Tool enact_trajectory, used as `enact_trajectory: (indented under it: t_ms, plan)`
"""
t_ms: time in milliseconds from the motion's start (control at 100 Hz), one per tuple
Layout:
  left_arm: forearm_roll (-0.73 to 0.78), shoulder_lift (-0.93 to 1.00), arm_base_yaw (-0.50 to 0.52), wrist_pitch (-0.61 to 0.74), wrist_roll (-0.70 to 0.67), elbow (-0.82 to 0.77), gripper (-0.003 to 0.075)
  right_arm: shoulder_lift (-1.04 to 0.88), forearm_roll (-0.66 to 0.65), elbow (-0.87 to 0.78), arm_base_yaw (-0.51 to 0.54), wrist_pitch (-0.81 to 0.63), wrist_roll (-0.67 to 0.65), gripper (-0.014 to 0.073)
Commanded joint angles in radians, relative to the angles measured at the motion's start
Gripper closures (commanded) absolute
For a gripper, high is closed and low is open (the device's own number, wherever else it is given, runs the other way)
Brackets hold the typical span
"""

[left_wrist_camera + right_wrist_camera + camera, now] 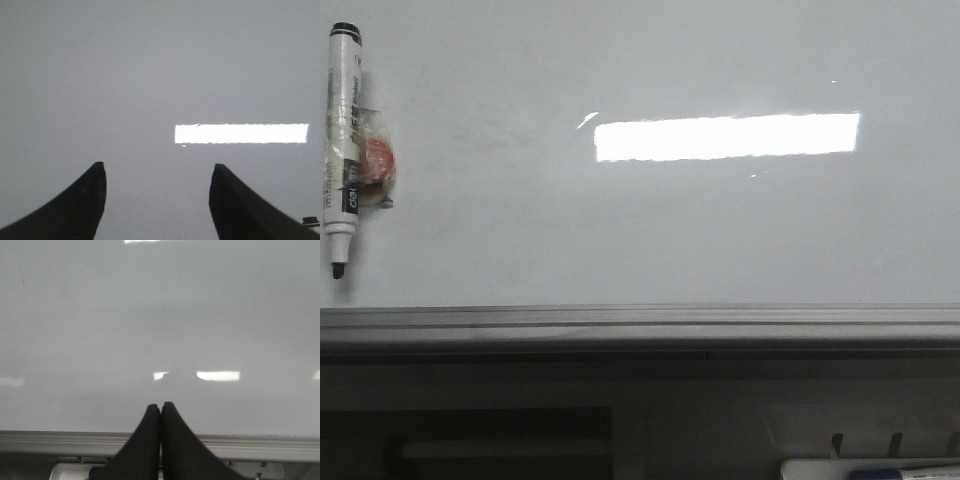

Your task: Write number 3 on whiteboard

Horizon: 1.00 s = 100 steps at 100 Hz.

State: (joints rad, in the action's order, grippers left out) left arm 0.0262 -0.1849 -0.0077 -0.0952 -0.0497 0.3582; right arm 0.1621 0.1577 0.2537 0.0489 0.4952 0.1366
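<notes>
Whiteboard (650, 230) fills about the upper two thirds of the front view, a glossy pale grey-white sheet with a bright rectangular glare (727, 136) a little right of centre in the upper half. Along its lower edge runs a grey metal rail (640, 322), spanning the frame from side to side. Below the rail the scene is dark; I can make out a pale tray-like shape (870, 468) at the lower right corner, holding something with a blue end, too dim to name.

At the far left edge of the front view a marker (341, 150) lies on the board. Its long axis runs nearly straight up and down the frame, black cap at the top, black tip at the bottom left. A crumpled clear wrapping with a red patch (372, 155) clings to its middle on the right side.

No number 3 is visible on the board in any view; the surface shows only faint smudges.

In the left wrist view the left gripper (160, 172) has its jaws spread wide, with bare board between them and nothing held. In the right wrist view the right gripper (160, 407) has its jaws pressed together, tips touching, gripping nothing, poised over the board just above the rail (260, 446). Neither gripper appears in the front view.
</notes>
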Motion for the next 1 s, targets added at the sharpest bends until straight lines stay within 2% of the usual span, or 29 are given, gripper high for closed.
enact_trajectory:
  t_ms: [0, 140, 360, 530, 670, 990]
  plan:
    - [-0.001, -0.022, -0.048, 0.121, -0.001, 0.006, 0.0303, 0.019, 0.011, 0.037, 0.007, -0.087, -0.002, 0.0635]
    - [0.067, -0.022, -0.175, 0.143, -0.001, -0.014, 0.0296, 0.019, 0.011, 0.037, 0.007, -0.103, -0.002, 0.0635]
    - [0.065, -0.022, -0.399, 0.141, -0.001, -0.066, 0.0296, 0.019, 0.011, 0.037, 0.007, -0.119, -0.002, 0.0635]
    - [-0.058, -0.04, -0.553, 0.088, -0.007, -0.117, 0.0296, 0.019, 0.011, 0.037, 0.007, -0.119, -0.002, 0.0635]
    - [-0.122, -0.118, -0.601, 0.088, -0.007, -0.129, 0.0296, 0.019, 0.012, 0.037, 0.007, -0.121, -0.002, 0.0635]
    - [-0.2, -0.372, -0.604, 0.172, -0.007, -0.129, 0.0296, 0.019, 0.012, 0.037, 0.007, -0.119, -0.002, 0.0635]
